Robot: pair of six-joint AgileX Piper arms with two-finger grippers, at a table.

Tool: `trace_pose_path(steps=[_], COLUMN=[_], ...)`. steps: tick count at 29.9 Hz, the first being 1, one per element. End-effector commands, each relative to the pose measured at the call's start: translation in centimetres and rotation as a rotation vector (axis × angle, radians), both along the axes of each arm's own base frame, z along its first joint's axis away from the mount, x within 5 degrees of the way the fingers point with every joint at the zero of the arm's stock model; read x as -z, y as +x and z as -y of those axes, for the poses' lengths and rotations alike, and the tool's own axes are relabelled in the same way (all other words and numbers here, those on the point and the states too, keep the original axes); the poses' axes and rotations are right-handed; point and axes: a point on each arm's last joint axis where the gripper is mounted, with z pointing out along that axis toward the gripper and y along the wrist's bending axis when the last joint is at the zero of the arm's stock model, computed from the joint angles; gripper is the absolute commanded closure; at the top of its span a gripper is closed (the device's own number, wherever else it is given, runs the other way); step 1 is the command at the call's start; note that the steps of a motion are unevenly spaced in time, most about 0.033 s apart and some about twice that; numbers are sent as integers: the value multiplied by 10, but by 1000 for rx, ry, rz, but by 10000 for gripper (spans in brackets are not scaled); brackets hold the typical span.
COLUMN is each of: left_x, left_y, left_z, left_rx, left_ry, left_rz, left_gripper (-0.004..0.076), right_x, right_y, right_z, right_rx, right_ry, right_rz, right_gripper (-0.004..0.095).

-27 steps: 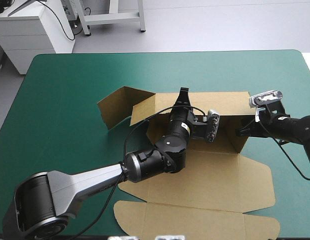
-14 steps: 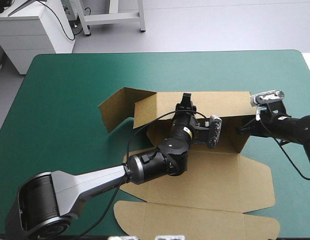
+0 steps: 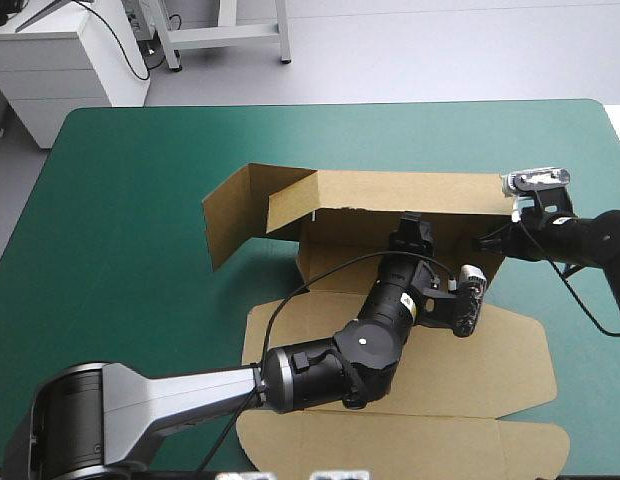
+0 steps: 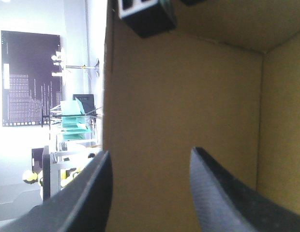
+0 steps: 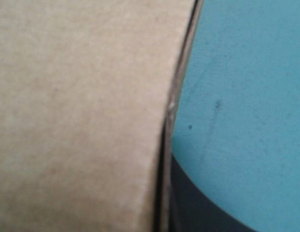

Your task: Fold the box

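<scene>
The brown box (image 3: 410, 192) lies mid-table with its long back wall raised and leaning toward the near side. A side flap (image 3: 230, 215) stands out at the left, and the lid (image 3: 470, 400) lies flat toward the near edge. My left gripper (image 3: 410, 228) is inside the box just under that wall. It is open, with bare board (image 4: 179, 106) ahead of and between its fingers (image 4: 87, 193). My right gripper (image 3: 487, 243) is at the wall's right end, shut on the box. Close up, the board edge (image 5: 77, 111) runs beside one black finger (image 5: 188, 203).
Teal-green cover (image 3: 120, 220) stretches wide to the left of the box and beyond it. A narrower strip (image 3: 580, 330) shows at the right. A white cabinet (image 3: 60, 60) stands past the far left corner.
My left gripper has drawn back from the back wall toward the near side and right. The wall has moved back toward the far side. The box is in about the same place, and the right gripper stays at the wall's end.
</scene>
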Motion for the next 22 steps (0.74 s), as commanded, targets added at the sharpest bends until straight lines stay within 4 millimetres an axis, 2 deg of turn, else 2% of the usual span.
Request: trace_pose_path(steps=[1,6,11,14,16,18,22], left_x=[-51,-81,-110,-124,-131,-137,-150], left_y=[-13,-24,-28,-26,-18,-4,33], left_z=[-15,-32,-56,-70,-81,-95,-136], left_rx=[12,12,3,-20,-54,-110,-264], left_ry=[-155,-267,-340,-357,-382,-415,-538], left_rz=[56,51,84,117,122,127,113], left_gripper=[418,524,736,730,730,730,730], right_x=[-10,-5,-5,-6,-6,-6,-10], right_y=[5,9,9,9,8,7,7], right_z=[1,1,1,0,-1,-2,-5], right_rx=[4,4,7,6,4,0,-13], right_ry=[-11,-10,-7,7,20,41,74], right_rz=[35,16,19,16,10,3,-7], right_gripper=[908,907,908,908,908,908,907])
